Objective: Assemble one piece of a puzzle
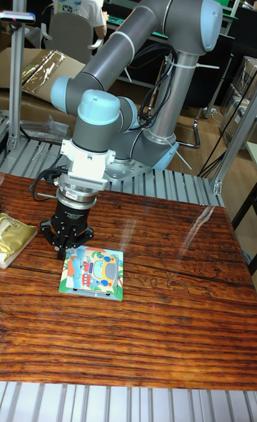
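A square puzzle board (91,273) with a colourful cartoon car picture lies flat on the wooden table (164,322), left of centre. My gripper (65,249) points straight down over the board's upper left corner, its black fingers (60,245) at or just above the surface. Whether a puzzle piece sits between the fingers is hidden from this angle, and I cannot tell if the jaws are open or shut.
A gold foil packet (13,238) lies at the table's left edge. The arm's base (153,154) stands behind the table on a metal slatted frame. A person sits at a desk in the far background.
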Available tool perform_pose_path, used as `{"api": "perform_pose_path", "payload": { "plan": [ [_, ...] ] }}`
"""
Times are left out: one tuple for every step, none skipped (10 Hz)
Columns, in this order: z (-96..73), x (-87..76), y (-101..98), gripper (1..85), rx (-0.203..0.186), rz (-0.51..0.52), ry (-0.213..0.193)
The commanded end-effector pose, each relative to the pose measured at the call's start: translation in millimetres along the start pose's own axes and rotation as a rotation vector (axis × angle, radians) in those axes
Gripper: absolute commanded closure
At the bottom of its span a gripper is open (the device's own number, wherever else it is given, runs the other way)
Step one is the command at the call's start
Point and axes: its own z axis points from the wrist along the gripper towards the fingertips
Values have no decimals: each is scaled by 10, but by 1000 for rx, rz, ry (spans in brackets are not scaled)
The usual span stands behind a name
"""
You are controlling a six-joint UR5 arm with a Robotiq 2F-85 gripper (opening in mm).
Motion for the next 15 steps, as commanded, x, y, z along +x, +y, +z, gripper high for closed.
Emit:
{"api": "perform_pose_path", "payload": {
  "plan": [
    [-23,-28,35,843,-2,19,-2],
    [-21,-32,42,843,-1,20,-2],
    [-18,-37,46,843,0,20,-3],
    [-15,-42,55,843,-2,22,-5],
    [-8,-45,64,843,0,25,-5],
    [-1,-52,75,843,1,30,-6],
    [4,-57,81,843,3,32,-7],
    [7,-59,88,843,3,33,-7],
    [10,-64,95,843,3,35,-9],
    [14,-66,104,843,3,38,-9],
    [15,-66,106,843,3,38,-9],
    [15,-62,106,843,2,38,-9],
    [11,-57,107,843,-1,39,-9],
    [8,-56,111,843,-3,42,-10],
    [7,-52,117,843,-5,45,-8]
  ]
}}
